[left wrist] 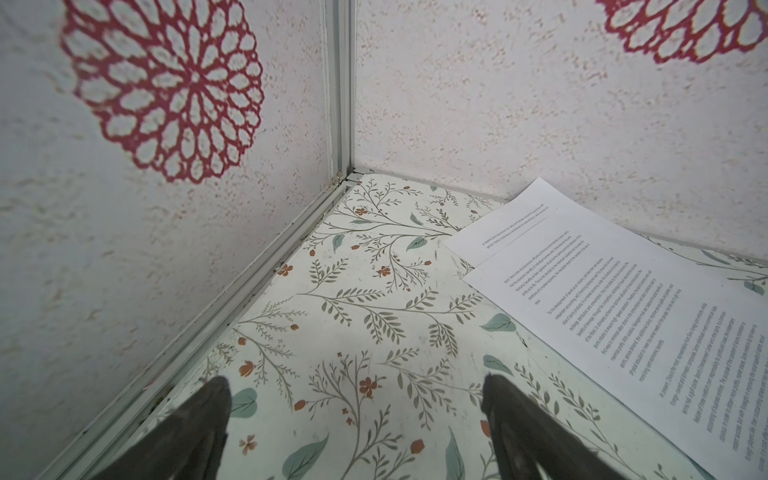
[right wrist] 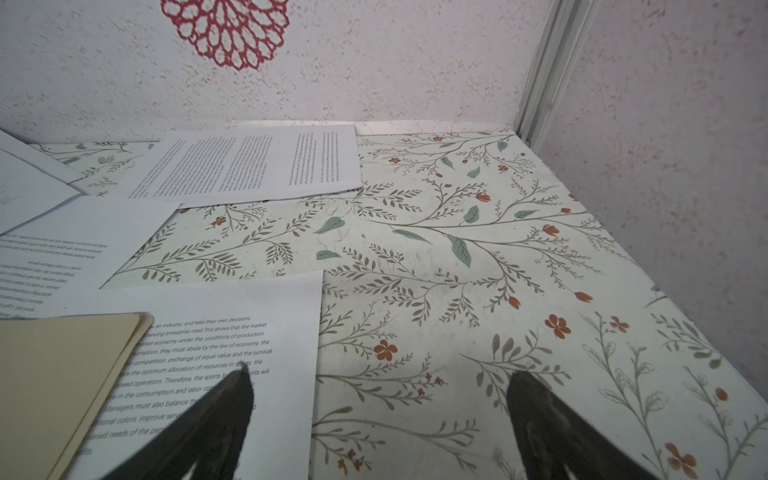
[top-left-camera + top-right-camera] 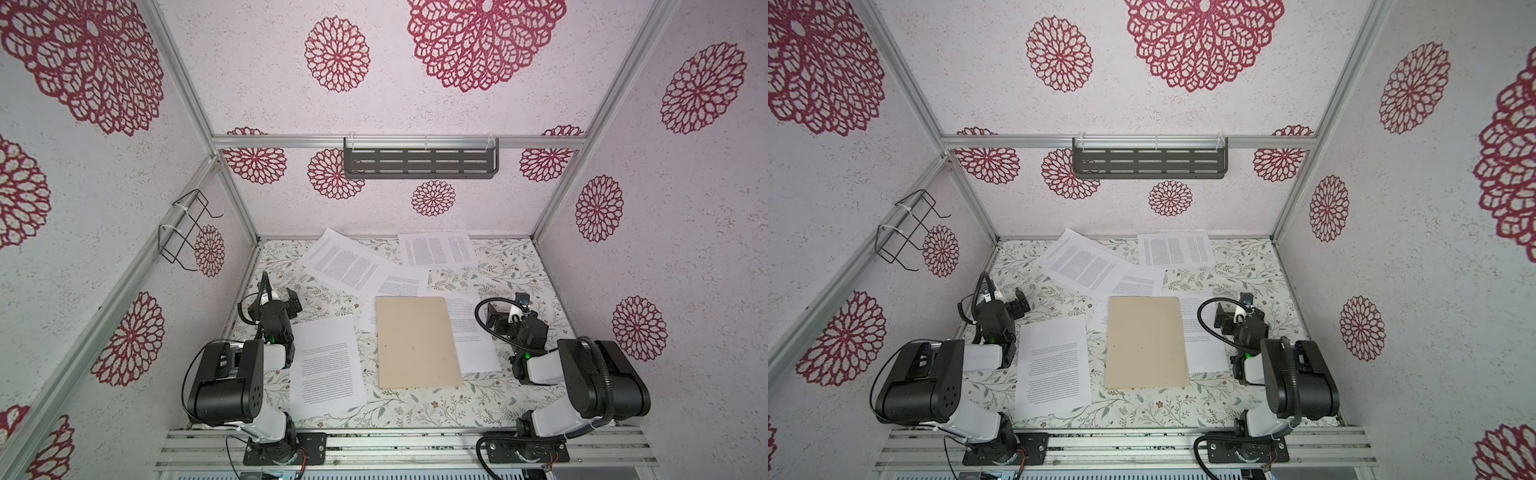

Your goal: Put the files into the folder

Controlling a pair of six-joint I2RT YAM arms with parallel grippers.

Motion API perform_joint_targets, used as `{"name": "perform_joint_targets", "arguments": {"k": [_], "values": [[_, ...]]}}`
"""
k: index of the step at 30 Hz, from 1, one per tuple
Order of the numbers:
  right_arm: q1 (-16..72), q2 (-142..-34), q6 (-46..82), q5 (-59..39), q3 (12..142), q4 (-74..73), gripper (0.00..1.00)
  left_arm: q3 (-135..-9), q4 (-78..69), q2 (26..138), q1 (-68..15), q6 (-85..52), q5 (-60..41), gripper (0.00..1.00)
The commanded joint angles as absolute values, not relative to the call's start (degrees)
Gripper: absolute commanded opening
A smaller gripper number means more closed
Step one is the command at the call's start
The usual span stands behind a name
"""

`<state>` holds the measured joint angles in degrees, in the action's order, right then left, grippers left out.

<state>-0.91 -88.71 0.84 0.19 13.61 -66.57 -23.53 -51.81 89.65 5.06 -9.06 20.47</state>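
The folder [image 3: 417, 343] lies closed at frame centre, between the left tool [image 3: 293, 302] and the right tool [image 3: 494, 316]; both tools are spread; the files [image 3: 326, 365] lie scattered around.

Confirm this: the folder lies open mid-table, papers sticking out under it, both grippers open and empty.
One slip: the folder is closed, its two covers stacked, as the right wrist view shows. Papers do stick out under it; left gripper and right gripper are open, empty.
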Motion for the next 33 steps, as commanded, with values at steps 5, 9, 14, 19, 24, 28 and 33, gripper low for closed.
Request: {"name": "perform_joint_targets", "arguments": {"k": [5, 9, 14, 19, 24, 28, 33], "values": [[-0.62, -87.81, -0.11, 0.36, 14.40, -68.91, 0.99, -23.37, -53.23, 89.47, 5.54, -8.75, 19.80, 0.97], [-0.79, -87.89, 0.25, 1.18, 14.68, -68.46, 0.99, -23.48, -52.65, 89.39, 5.76, -8.96, 19.42, 0.97], [-0.90, -86.31, 1.55, 4.34, 14.74, -67.18, 0.99, -23.30, -53.23, 89.32, 5.71, -8.88, 19.82, 0.97], [0.52, -72.09, 5.84, 13.90, 21.73, -43.55, 0.99, -31.76, -31.18, 80.96, 3.37, -10.60, 30.59, 0.97], [0.02, -66.27, 24.30, 20.17, 31.90, -19.61, 0.99, -53.90, 17.69, 76.68, -0.79, -30.79, 33.15, 0.97], [-2.92, -64.28, 32.21, 6.41, 34.18, -11.42, 0.99, -59.01, 29.71, 76.58, -3.36, -36.43, 9.11, 0.97], [2.11, -67.50, 32.69, -10.90, 37.44, -3.11, 0.93, -54.44, 28.22, 75.59, -10.06, -38.98, -15.82, 0.97]]}}
